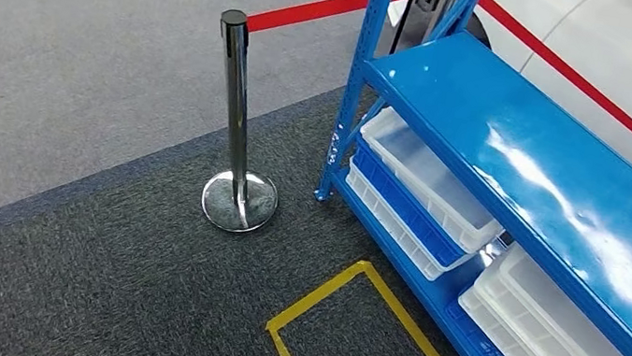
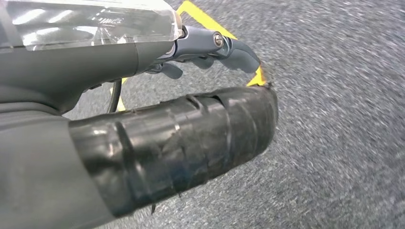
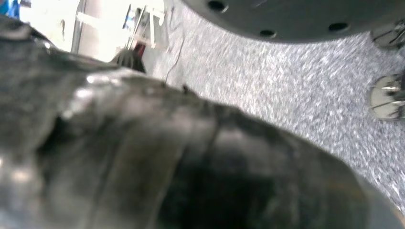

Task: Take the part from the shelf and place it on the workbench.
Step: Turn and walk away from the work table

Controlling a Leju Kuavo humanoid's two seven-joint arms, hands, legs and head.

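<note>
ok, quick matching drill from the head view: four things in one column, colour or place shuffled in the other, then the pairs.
Things:
1. chrome stanchion post
2. flat barrier belt
3. taped rectangle outline on the dark carpet
4. stacked shallow plastic trays

Descriptions:
A. yellow, on the floor in front of the blue metal shelf
B. white and blue, on the shelf's lower level
C. red, stretched from the post top
D. shiny silver, standing on a round base left of the shelf

Pairs: 1-D, 2-C, 3-A, 4-B

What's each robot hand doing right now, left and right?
Left robot hand: holding nothing that shows; open.
Right robot hand: blurred close-up, cannot be told.
</note>
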